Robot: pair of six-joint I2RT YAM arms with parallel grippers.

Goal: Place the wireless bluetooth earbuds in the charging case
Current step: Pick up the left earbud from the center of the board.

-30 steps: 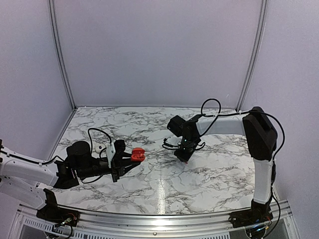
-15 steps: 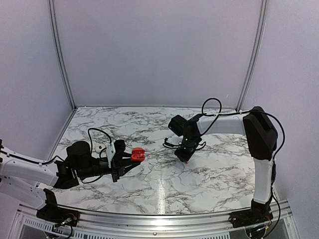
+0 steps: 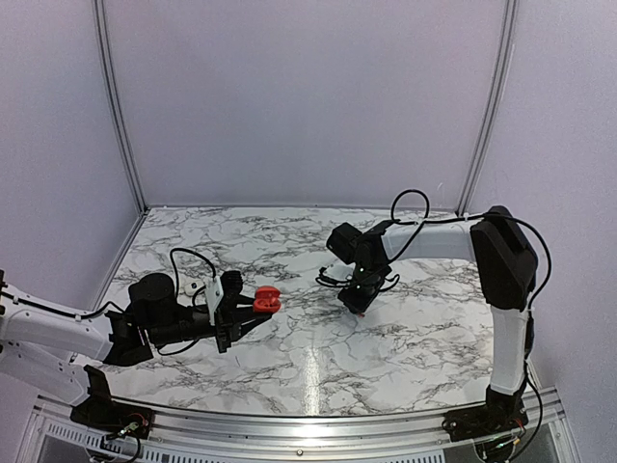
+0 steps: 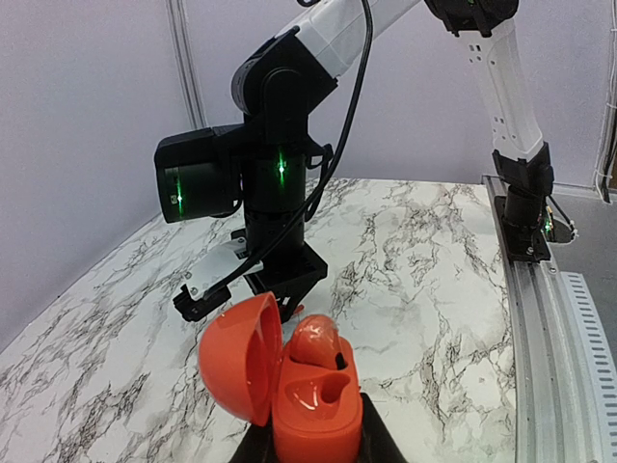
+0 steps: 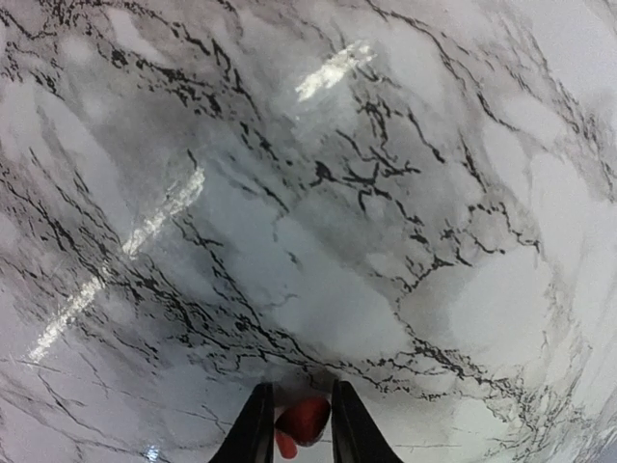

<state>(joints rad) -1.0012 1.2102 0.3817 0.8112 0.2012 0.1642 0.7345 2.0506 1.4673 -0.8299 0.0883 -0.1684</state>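
Observation:
The red charging case (image 4: 313,417) is clamped upright in my left gripper (image 4: 310,446), its lid (image 4: 239,355) swung open to the left. One red earbud (image 4: 314,342) sits in the far socket; the near socket is bare. From above, the case (image 3: 267,301) hangs left of centre, well above the table. My right gripper (image 3: 357,307) points down at the marble right of centre. In the right wrist view its black fingers (image 5: 254,424) are part open around the second red earbud (image 5: 305,419), which rests on the table.
The marble table (image 3: 424,338) is ringed by pale walls, with a metal rail (image 3: 318,424) along the near edge. In the left wrist view the right arm's wrist (image 4: 280,174) stands just beyond the open case.
The right gripper's fingers have drawn in around the earbud on the table, and its wrist has shifted slightly. The left arm and case have stayed put.

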